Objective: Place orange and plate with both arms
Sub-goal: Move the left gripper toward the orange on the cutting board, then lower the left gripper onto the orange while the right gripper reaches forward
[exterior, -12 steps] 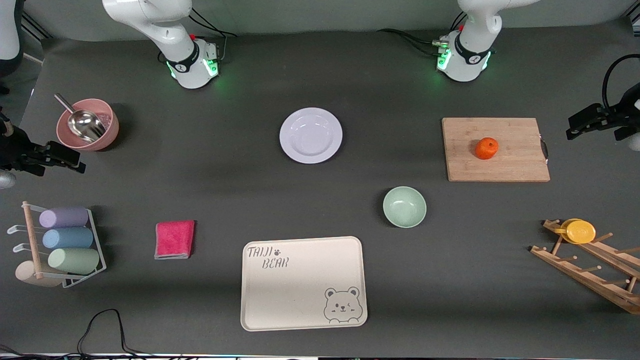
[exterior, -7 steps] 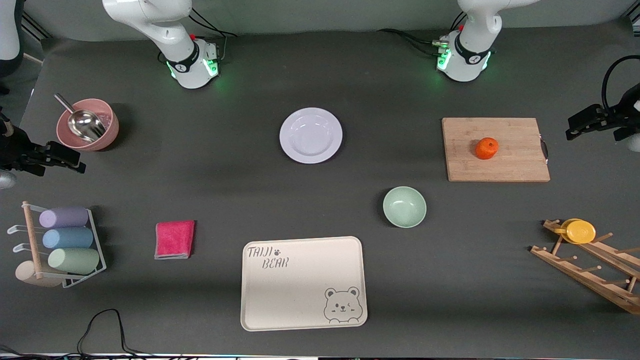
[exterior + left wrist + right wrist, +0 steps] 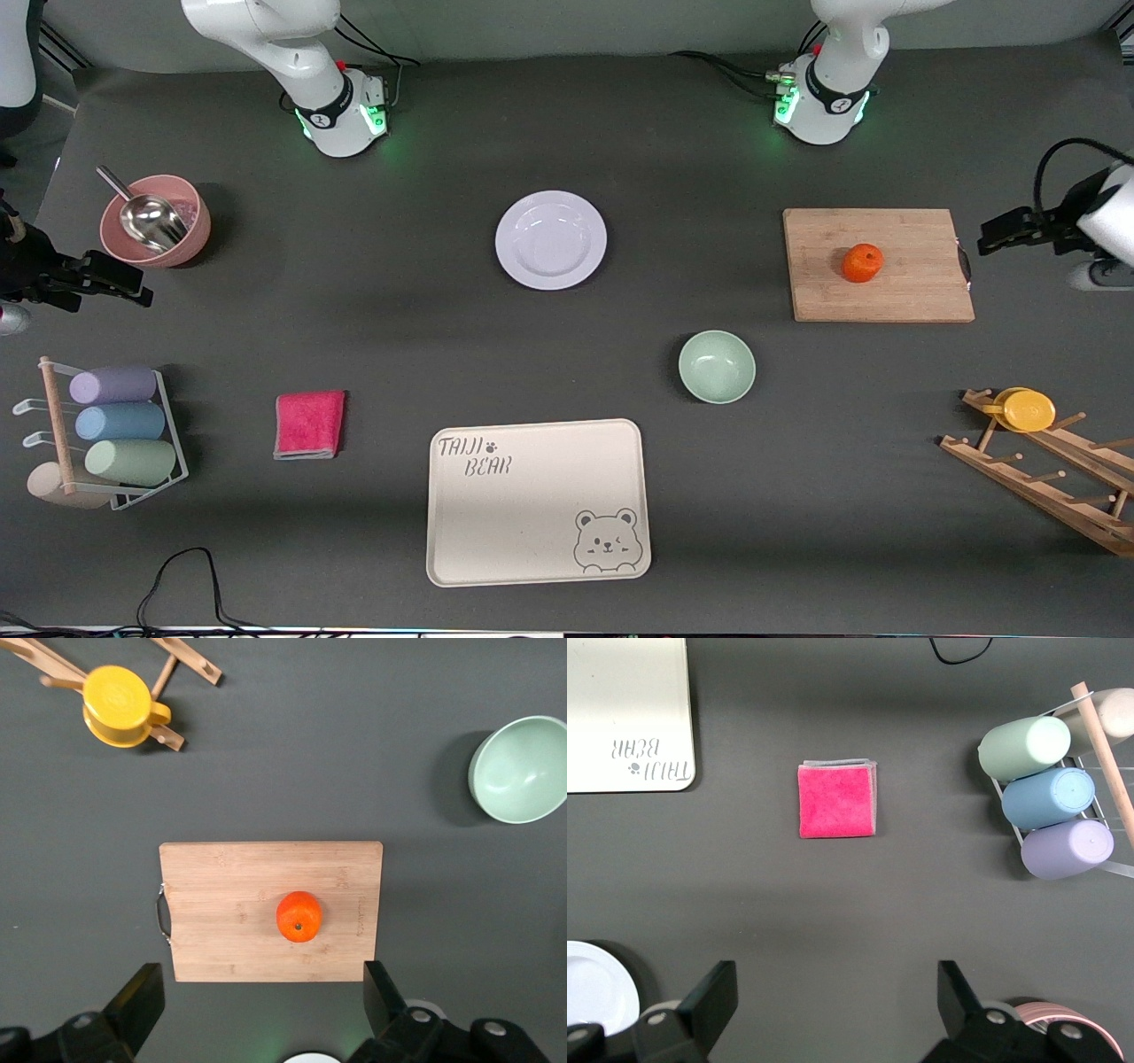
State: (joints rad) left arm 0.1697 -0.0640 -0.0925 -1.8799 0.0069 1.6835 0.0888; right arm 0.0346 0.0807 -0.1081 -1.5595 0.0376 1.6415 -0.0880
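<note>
While both grippers (image 3: 257,1010) (image 3: 833,1010) gape empty — orange (image 3: 862,263) mid-board (image 3: 912,292), plate (image 3: 551,240) seemingly unobstructed.

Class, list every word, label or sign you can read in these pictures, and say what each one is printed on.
Stylised letters, roughly "TAIJI BEAN", with a small paw print after the first word: on the cream tray, beside a drawn bear face.
Marks on the arm bases' black bands: too small to read.
No other text shows.

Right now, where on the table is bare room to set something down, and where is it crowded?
Bare mat lies between the plate and the cutting board, and between the pink cloth and the plate. The bear-print tray holds nothing. Crowded: the cup rack and the wooden peg rack at the table's two ends. The orange sits on the board.
</note>
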